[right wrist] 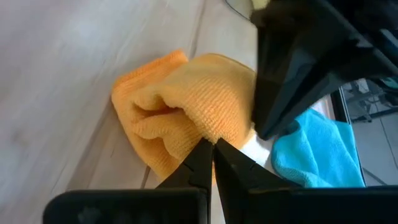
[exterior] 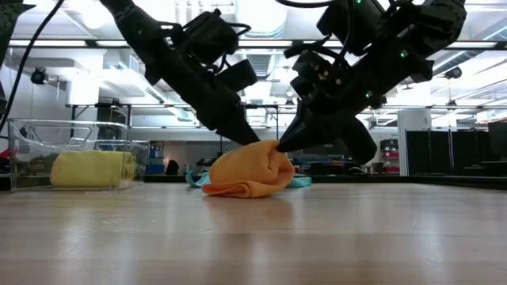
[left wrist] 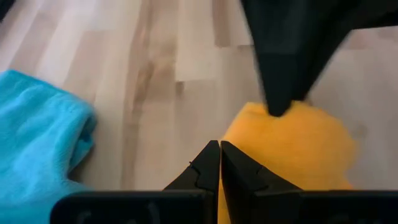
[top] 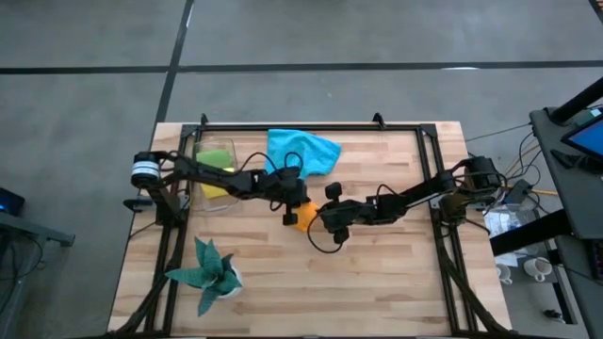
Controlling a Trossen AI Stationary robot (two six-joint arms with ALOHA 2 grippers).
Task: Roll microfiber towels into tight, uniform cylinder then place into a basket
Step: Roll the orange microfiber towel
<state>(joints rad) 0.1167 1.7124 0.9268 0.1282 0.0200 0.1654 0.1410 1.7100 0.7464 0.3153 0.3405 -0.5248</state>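
You've got a pale wood plank surface (top: 377,273) set on a grey concrete floor (top: 85,113) crossed by dark seams. A black metal frame (top: 311,125) runs round the surface's edges. At your near left corner sits a teal spiky-leaved plant (top: 205,270) in a white pot. Off to the right, a dark stand (top: 565,141) with loose cables, and two white mugs (top: 528,270) on the floor

Lab: ceiling strip lights (exterior: 47,43), concrete floor (top: 85,113)
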